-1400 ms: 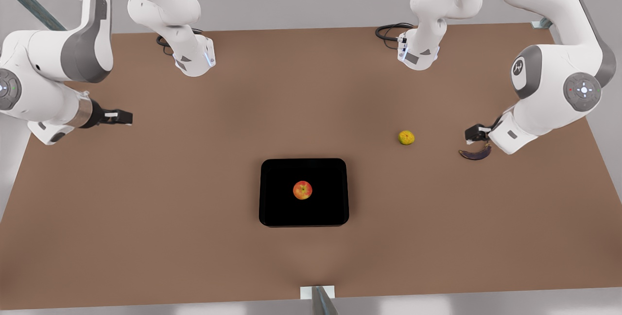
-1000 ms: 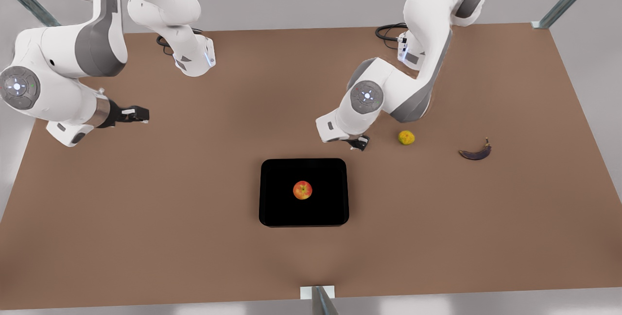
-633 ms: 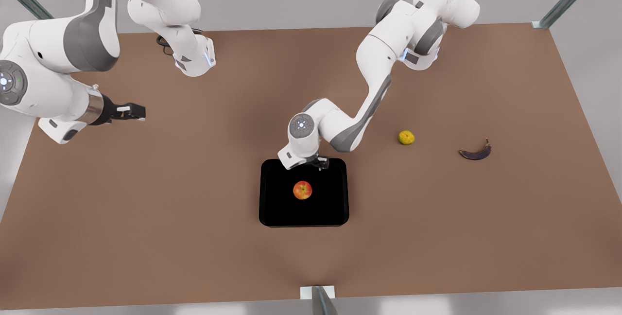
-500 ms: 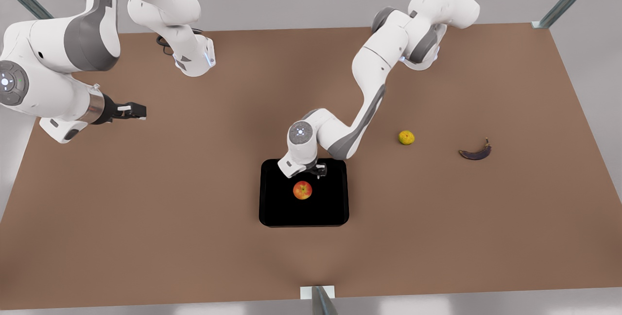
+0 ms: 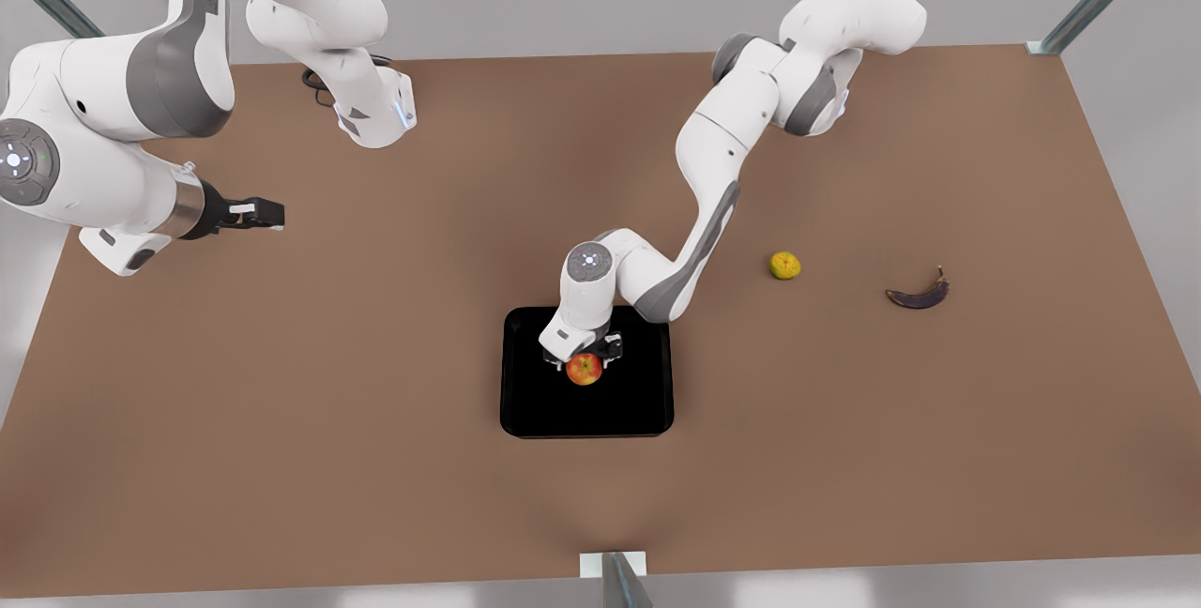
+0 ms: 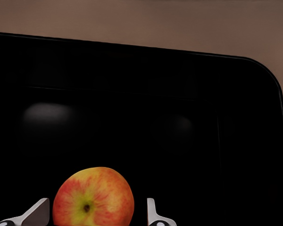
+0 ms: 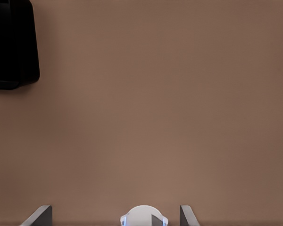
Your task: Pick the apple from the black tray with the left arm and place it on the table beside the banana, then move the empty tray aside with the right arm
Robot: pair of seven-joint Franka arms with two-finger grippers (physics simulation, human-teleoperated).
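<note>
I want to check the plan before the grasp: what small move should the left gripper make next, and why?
Probably lower a little more, then close. The left gripper is open over the apple, one finger on each side with a gap between each and the fruit, which lies in the black tray. The right gripper waits open at the front view's left.

Two arms, one reaching down with open jaws, one waiting at the side

The left arm [image 5: 713, 158] is stretching from the far side toward the middle, the wrist bending down, and the left gripper [image 5: 584, 362] is pointing downward with the jaws spread apart, one finger [image 6: 153, 214] on each side. The right arm [image 5: 103, 148] is waiting at the front view's left, folded at the elbow; the right gripper [image 5: 267, 211] is pointing down above the counter [image 5: 281, 420], jaws apart.
</note>
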